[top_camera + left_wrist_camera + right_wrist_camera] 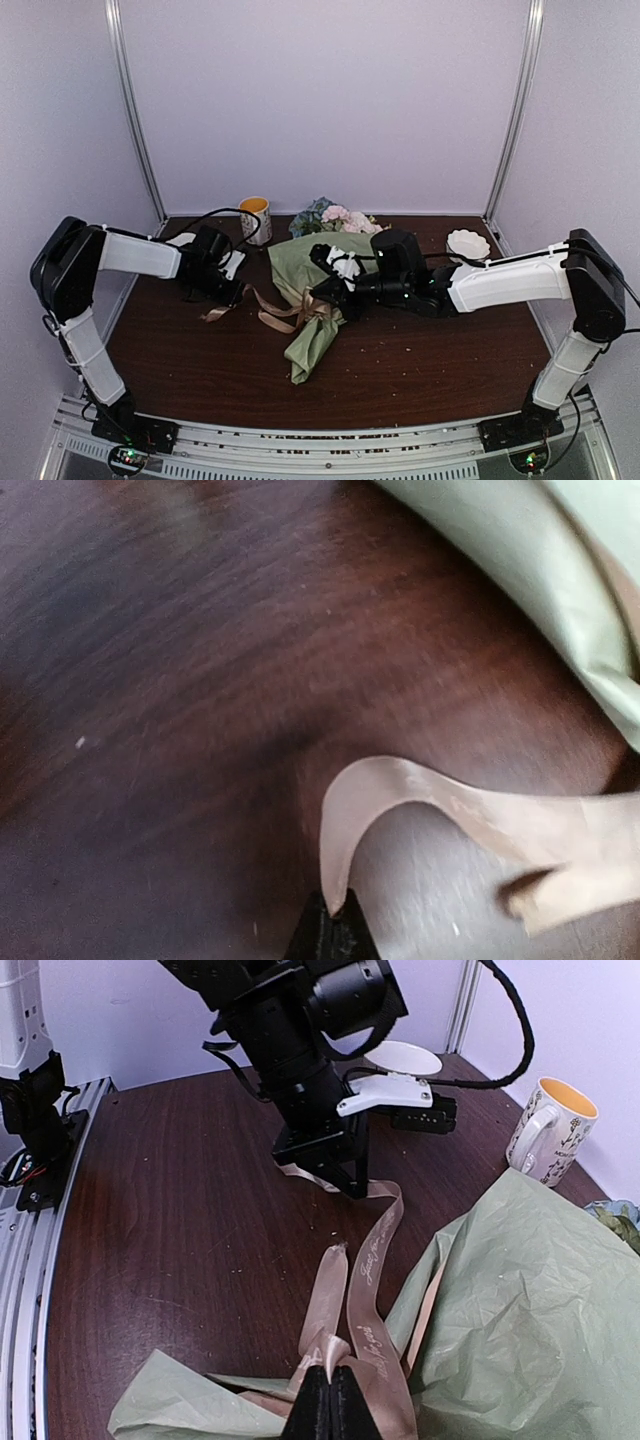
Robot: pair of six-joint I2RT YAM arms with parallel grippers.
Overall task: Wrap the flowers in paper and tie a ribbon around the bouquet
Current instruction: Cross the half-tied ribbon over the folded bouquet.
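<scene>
Left claw (350, 1182) is pinched shut on a ribbon (375, 1250) tail, left of the bouquet (312, 345) lying mid-counter (430, 350); right claw (330, 1400) is clamped on the ribbon at the bouquet's waist; I'd pull outward, low and level, cinching the knot without dragging the bouquet

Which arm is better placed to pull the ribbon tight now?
Probably left: the left gripper is shut on the ribbon end, clear of the bouquet; the right gripper pins the ribbon at its waist.
</scene>
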